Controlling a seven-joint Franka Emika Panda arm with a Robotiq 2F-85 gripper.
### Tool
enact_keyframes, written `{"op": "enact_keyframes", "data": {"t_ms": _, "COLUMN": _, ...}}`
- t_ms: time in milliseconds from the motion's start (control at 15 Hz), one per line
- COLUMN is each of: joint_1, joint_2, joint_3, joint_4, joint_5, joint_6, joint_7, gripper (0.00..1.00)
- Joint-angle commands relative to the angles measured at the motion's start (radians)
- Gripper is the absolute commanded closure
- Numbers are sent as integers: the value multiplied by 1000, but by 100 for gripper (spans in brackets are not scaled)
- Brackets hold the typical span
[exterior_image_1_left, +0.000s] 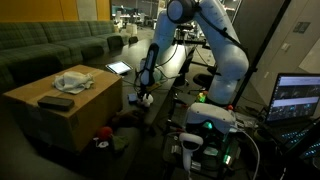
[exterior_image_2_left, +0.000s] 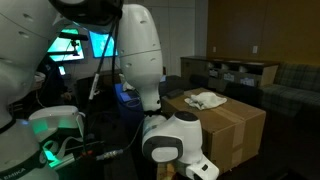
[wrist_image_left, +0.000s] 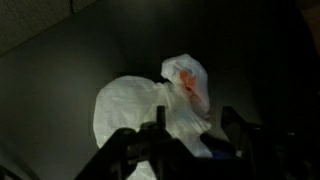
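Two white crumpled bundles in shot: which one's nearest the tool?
The bundle with the orange-red patch, on the dark surface right under the tool. The other bundle sits on top of the cardboard box, well apart.

Both exterior views are sharing arm and cardboard box; wrist view is looking closely down at white bag.

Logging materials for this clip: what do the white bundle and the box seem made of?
Bundle: probably thin plastic or soft cloth, white, crumpled folds, an orange patch; blur leaves it open. Box: matte brown cardboard, flat panels, square edges.
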Motion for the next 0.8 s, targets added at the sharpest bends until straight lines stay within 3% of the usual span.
{"op": "enact_keyframes", "data": {"t_ms": 0, "joint_1": -6, "joint_2": -20, "joint_3": 12, "joint_4": 15, "joint_5": 35, "joint_6": -9, "joint_7": -28, "gripper": 7}}
{"op": "enact_keyframes", "data": {"t_ms": 133, "joint_1": 0, "joint_2": -30, "joint_3": 13, "joint_4": 20, "joint_5": 43, "joint_6": -16, "joint_7": -18, "gripper": 0}}
{"op": "enact_keyframes", "data": {"t_ms": 733, "joint_1": -58, "joint_2": 31, "joint_3": 91, "joint_4": 193, "joint_5": 58, "joint_6": -74, "joint_7": -72, "gripper": 0}}
